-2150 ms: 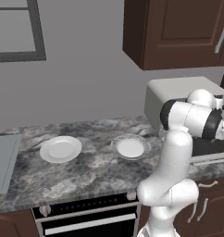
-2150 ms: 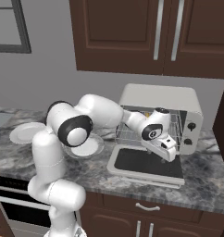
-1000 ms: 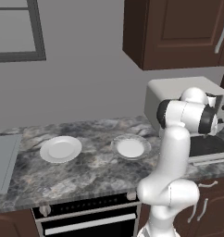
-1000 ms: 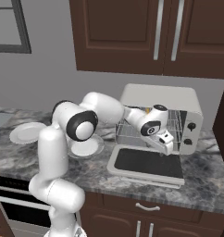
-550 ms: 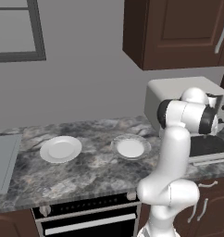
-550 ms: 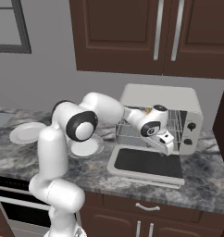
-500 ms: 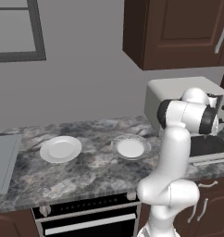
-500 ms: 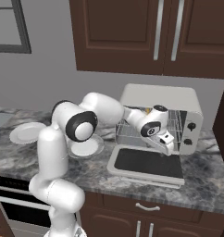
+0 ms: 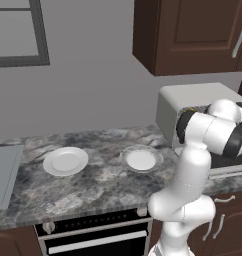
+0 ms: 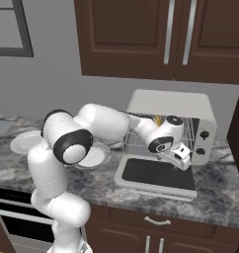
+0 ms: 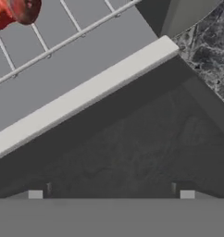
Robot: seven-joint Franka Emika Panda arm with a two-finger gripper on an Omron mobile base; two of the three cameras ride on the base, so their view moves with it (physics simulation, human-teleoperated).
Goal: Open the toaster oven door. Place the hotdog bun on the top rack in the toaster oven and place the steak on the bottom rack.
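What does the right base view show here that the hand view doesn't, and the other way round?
Right base view: the whole toaster oven with its two knobs, the dark cabinets above, and plates beside the arm. Hand view: the steak lying on a wire rack, seen close, with the fingers spread wide. Both: the toaster oven door folded down flat, dark glass facing up, and the marble counter.

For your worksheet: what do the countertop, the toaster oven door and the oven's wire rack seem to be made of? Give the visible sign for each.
Countertop: polished stone, probably granite or marble, judging by the mottled grey veining.
Toaster oven door: dark glass pane in a light grey frame, likely painted metal; the pane looks smooth and flat.
Wire rack: thin silver rods in a grid, apparently bare metal.
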